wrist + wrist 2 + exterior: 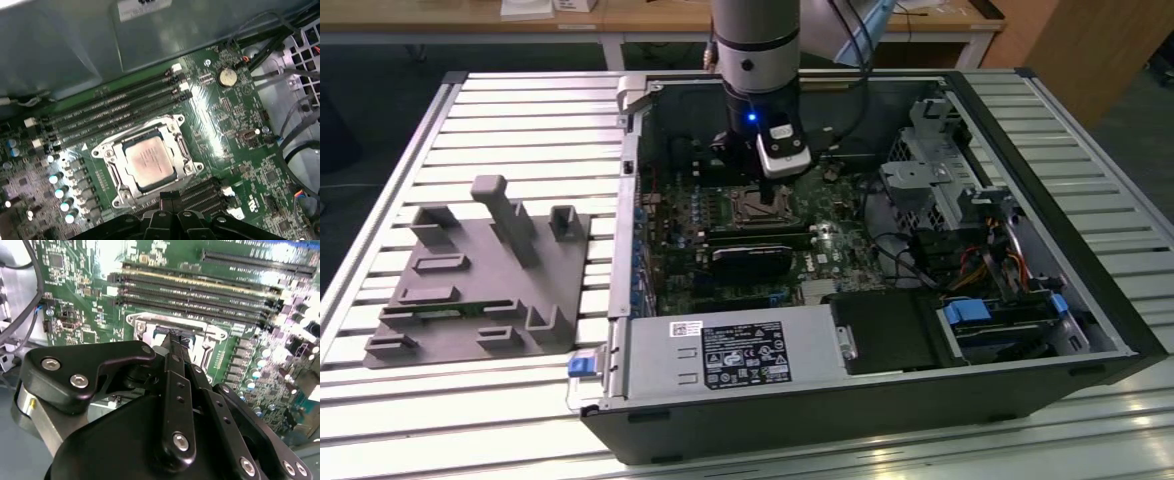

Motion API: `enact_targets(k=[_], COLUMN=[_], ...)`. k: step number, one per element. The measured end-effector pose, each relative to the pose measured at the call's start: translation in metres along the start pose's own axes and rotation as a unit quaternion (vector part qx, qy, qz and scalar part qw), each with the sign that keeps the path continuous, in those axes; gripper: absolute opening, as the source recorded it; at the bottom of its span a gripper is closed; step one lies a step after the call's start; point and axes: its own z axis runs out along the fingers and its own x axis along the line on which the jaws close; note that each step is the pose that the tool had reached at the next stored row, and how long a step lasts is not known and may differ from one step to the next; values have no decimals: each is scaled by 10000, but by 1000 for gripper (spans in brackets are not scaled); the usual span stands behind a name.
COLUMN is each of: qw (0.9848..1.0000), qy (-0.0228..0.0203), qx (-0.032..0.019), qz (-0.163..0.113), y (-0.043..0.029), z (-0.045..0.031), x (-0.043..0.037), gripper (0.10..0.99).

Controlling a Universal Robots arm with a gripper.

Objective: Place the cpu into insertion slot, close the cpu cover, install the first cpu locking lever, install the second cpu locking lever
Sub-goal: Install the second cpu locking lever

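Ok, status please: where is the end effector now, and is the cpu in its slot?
End effector hovering at socket edge, carrying nothing visible. Cpu seated in the insertion slot, face exposed. Nothing lying across the socket.

Arm (754,45) descends vertically into the computer case (1067,300), wrist pointing down. Gripper (176,340) hangs just above the socket (148,165), touching nothing.
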Motion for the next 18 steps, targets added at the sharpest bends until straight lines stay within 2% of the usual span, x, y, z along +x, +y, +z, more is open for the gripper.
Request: enact_targets(k=[10,18], qw=[9996,9989], qy=[15,30], qx=[-35,-71], qz=[-276,-460], y=[-79,-179], z=[41,109], x=[-19,27], gripper=[106,106])
